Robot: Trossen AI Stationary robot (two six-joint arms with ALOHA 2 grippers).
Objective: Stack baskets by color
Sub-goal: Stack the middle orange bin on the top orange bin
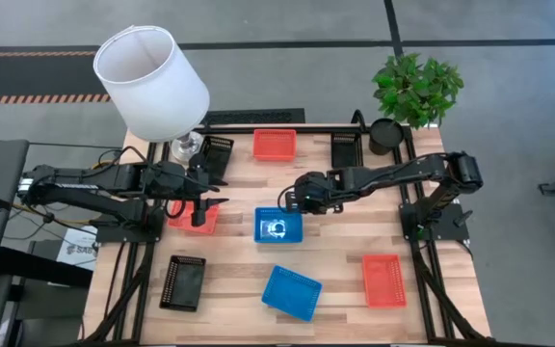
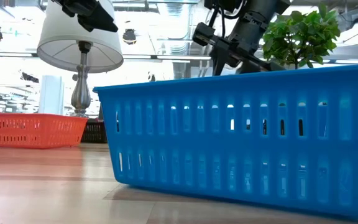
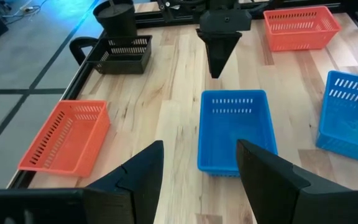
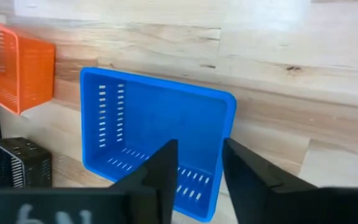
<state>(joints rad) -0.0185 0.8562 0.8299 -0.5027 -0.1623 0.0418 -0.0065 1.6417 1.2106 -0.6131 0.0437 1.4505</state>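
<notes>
A blue basket (image 1: 278, 226) (image 4: 154, 130) sits flat on its base mid-table. My right gripper (image 1: 292, 200) (image 4: 201, 165) hangs open just above its far right rim, pointing steeply down and touching nothing; the left wrist view shows it as a dark wedge (image 3: 215, 56) beyond the basket (image 3: 235, 130). My left gripper (image 1: 200, 207) (image 3: 201, 177) waits open over a red basket (image 1: 189, 218) at the table's left. A second blue basket (image 1: 291, 291) lies near the front edge. Two more red baskets (image 1: 275, 144) (image 1: 383, 280) and three black baskets (image 1: 183, 281) (image 1: 217, 154) (image 1: 345, 149) are spread around.
A white lampshade (image 1: 152, 79) on its stand rises over the far left corner. A round black pot (image 1: 385, 135) and a green plant (image 1: 417, 87) stand at the far right. Bare wood shows between the centre blue basket and the near right red one.
</notes>
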